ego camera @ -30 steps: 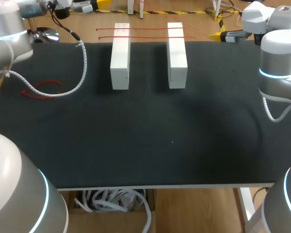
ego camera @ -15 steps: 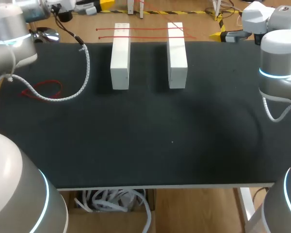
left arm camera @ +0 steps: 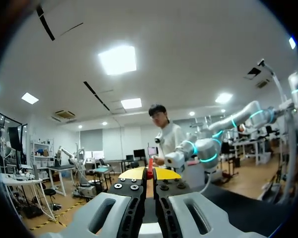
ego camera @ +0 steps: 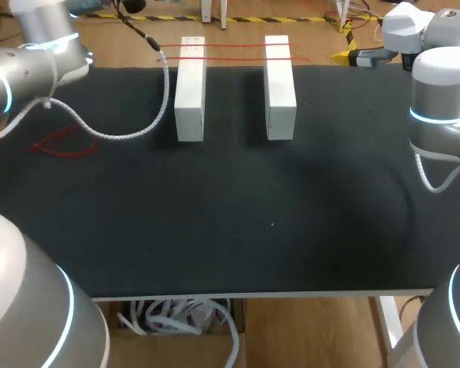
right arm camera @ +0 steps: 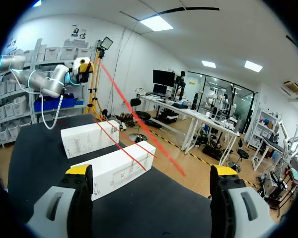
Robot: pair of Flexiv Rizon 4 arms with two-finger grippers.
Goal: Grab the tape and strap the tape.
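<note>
red tape (ego camera: 234, 44): two thin strands lie across the tops of both white boxes (ego camera: 189, 92) at the far side of the table; in the right wrist view a third strand runs clear of them through the air from the left gripper.
left gripper (left arm camera: 150, 173): pinched tight on a sliver of red tape between its yellow tips, held high past the far left corner.
right gripper (right arm camera: 151, 171): fingers spread wide with nothing between them, facing the boxes from well apart.
step in hand: probably drawing the held strand over the boxes to strap them.
doing it well: i judge the pull should run level and in line with the laid strands, taut but gentle. the thin tape could slip from the pinch or drag a light box askew.
surface: black mat (ego camera: 253, 222), matt and soft-looking. a loose red loop (ego camera: 61, 146) lies near its left edge, beside the left arm's white cable (ego camera: 138, 126).
room: the boxes stand parallel with a gap between them, and the right arm (ego camera: 441, 100) is at the mat's right edge, well apart from them.
</note>
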